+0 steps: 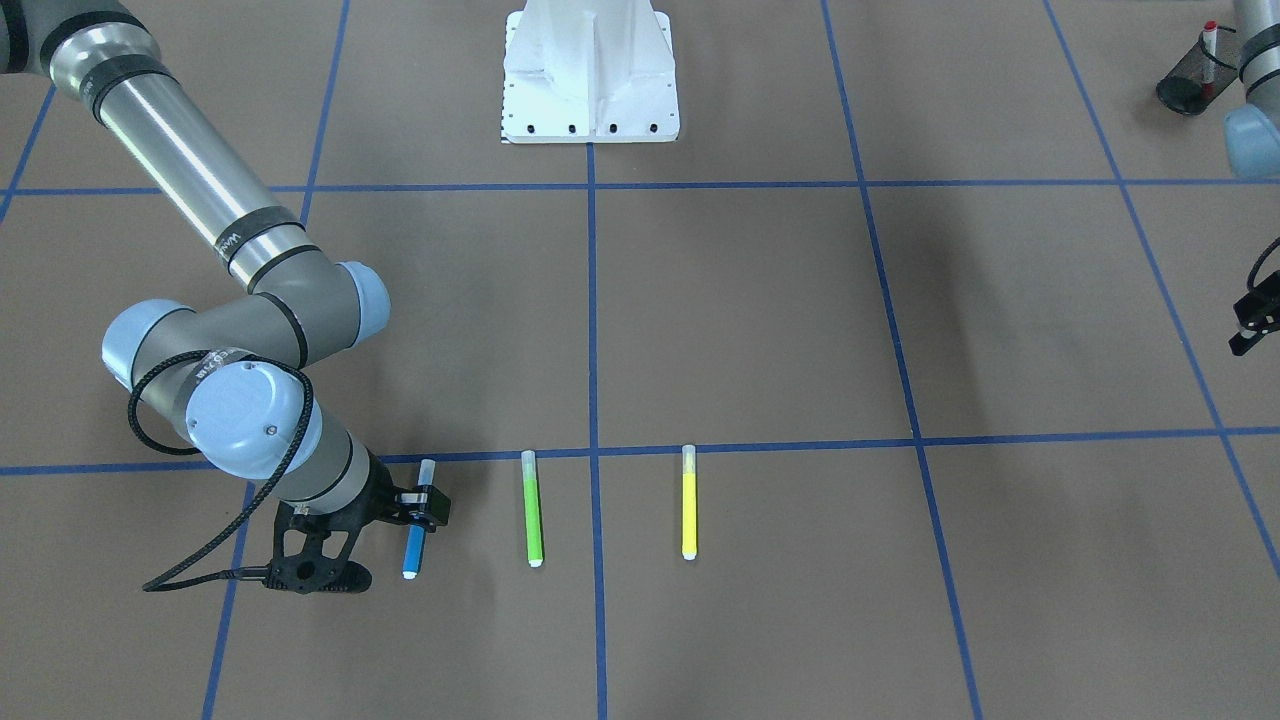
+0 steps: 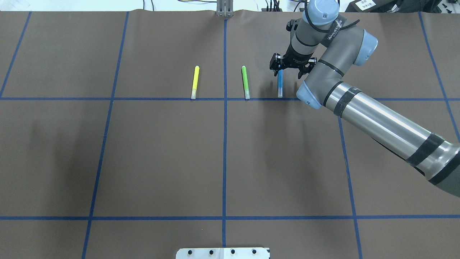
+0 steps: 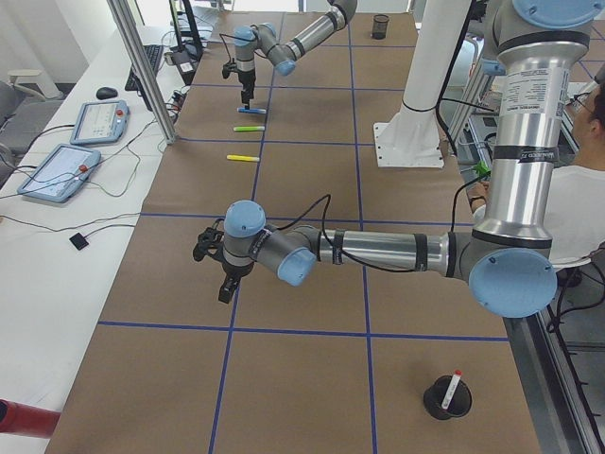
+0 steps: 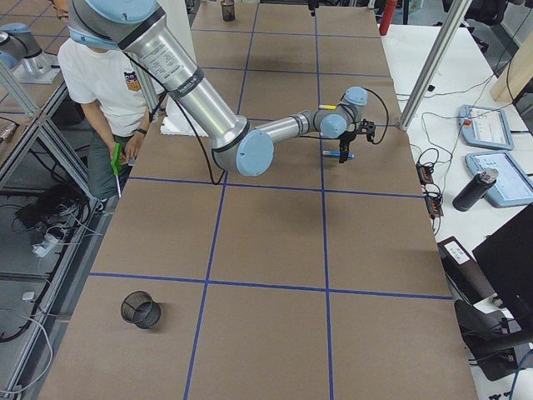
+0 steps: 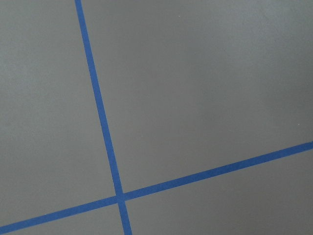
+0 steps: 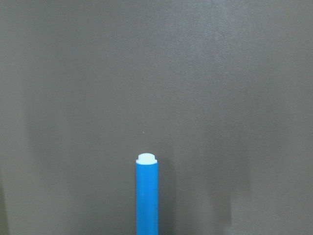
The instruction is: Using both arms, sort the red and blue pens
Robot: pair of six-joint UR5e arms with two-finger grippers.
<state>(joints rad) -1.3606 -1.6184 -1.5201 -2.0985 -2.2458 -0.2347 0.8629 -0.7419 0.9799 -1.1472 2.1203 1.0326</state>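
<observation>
The blue pen (image 1: 415,535) lies lengthwise at the far side of the table, its white end (image 6: 146,158) showing in the right wrist view. My right gripper (image 1: 428,503) is open over its barrel near the capped end, also seen from overhead as the right gripper (image 2: 280,69) above the blue pen (image 2: 280,85). The red pen (image 1: 1210,42) stands in a black mesh cup (image 1: 1188,85). My left gripper (image 1: 1248,335) hangs over bare table near that cup. It is open.
A green marker (image 1: 533,508) and a yellow marker (image 1: 689,502) lie parallel beside the blue pen. The white pedestal (image 1: 590,70) stands at the robot's side. A second black mesh cup (image 4: 140,310) stands at the right end. A person (image 4: 100,75) sits beside the table.
</observation>
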